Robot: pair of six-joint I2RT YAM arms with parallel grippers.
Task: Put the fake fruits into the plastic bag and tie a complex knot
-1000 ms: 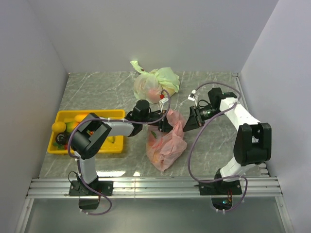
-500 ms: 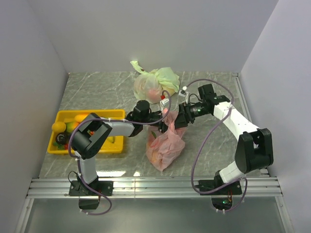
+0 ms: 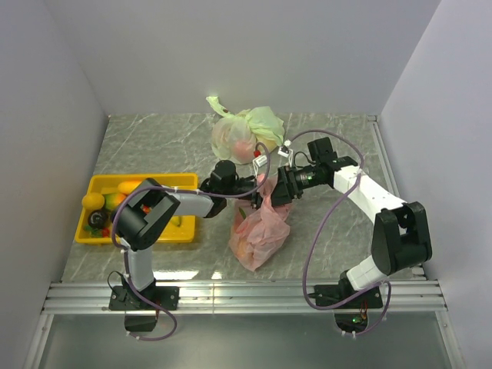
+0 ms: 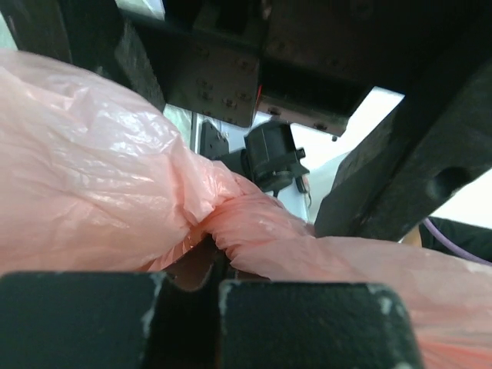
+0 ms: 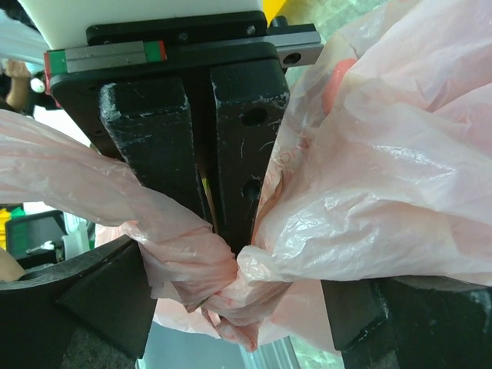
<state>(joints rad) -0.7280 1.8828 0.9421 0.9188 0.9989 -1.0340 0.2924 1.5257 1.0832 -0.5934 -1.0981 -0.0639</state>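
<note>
Table of grey-green marble pattern fills the floor of a white-walled booth, with both arm bases at its 6 o'clock edge. The left arm bends up from 7 o'clock and reaches toward the centre; the right arm rises from 5 o'clock and comes in from 3 o'clock. A yellow tray lies at 9 o'clock. The plastic bag, thin, pink and crinkled, sits just to the 6 o'clock side of the centre, its body slumped on the table and its top drawn up into a twisted neck between the two grippers. A pale green-and-white knotted bag rests at 12 o'clock, apart from the pink one. The left gripper meets the neck from 9 o'clock, its black fingers pressed together and pinching the twisted pink plastic. The right gripper meets it from 3 o'clock; in the right wrist view its fingers stand spread wide on either side of the bunched plastic, without clamping it. The fake fruits that show plainly are in the tray, yellow, orange and dark ones at its 9 o'clock end. Orange and red patches show through the pink plastic, too blurred to tell which fruits they are.
</note>
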